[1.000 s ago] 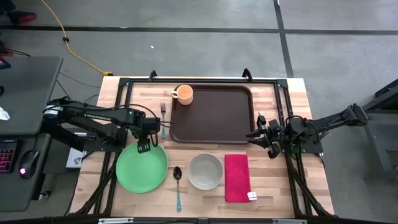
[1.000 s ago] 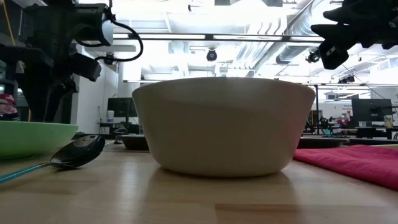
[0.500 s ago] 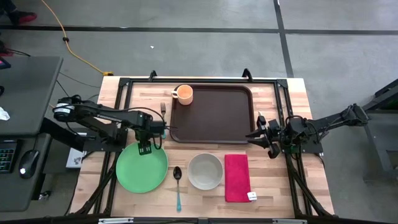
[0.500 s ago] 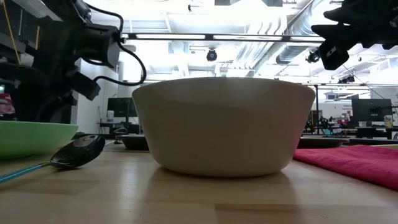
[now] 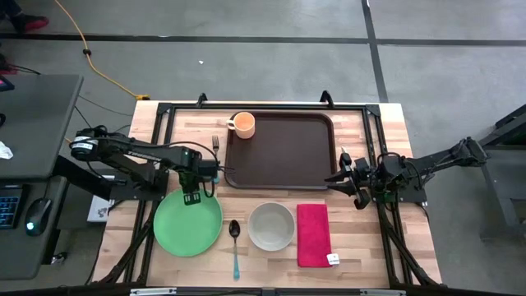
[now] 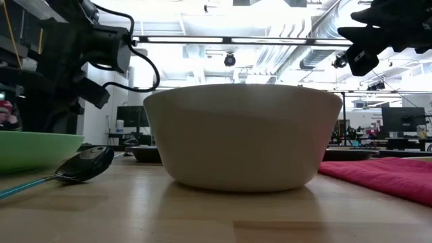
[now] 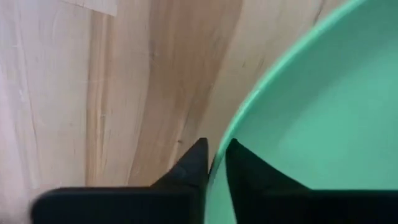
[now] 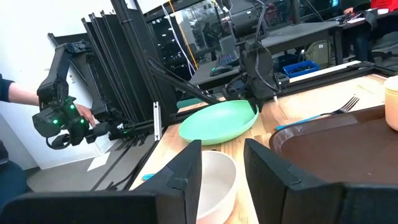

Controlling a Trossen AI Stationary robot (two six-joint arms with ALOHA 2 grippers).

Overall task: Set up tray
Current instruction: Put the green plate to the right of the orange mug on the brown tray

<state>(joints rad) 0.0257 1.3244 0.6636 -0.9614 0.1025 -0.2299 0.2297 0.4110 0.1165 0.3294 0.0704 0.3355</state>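
Your wooden worktop (image 5: pixel 370 247) sits on a grey floor. The tray (image 5: pixel 283 152) lies at the back middle. It looks big, stiff and light, so I think its raised rim is the best place to grab. The green plate (image 5: pixel 187 224) lies front left. Your left hand (image 5: pixel 191 197) pinches its rim. The bowl (image 5: pixel 271 226), red cloth (image 5: pixel 312 234), cup (image 5: pixel 243 125), spoon (image 5: pixel 235 245) and fork (image 5: pixel 215 156) lie around. Your right hand (image 5: pixel 343 177) waits, part open, beside the tray.
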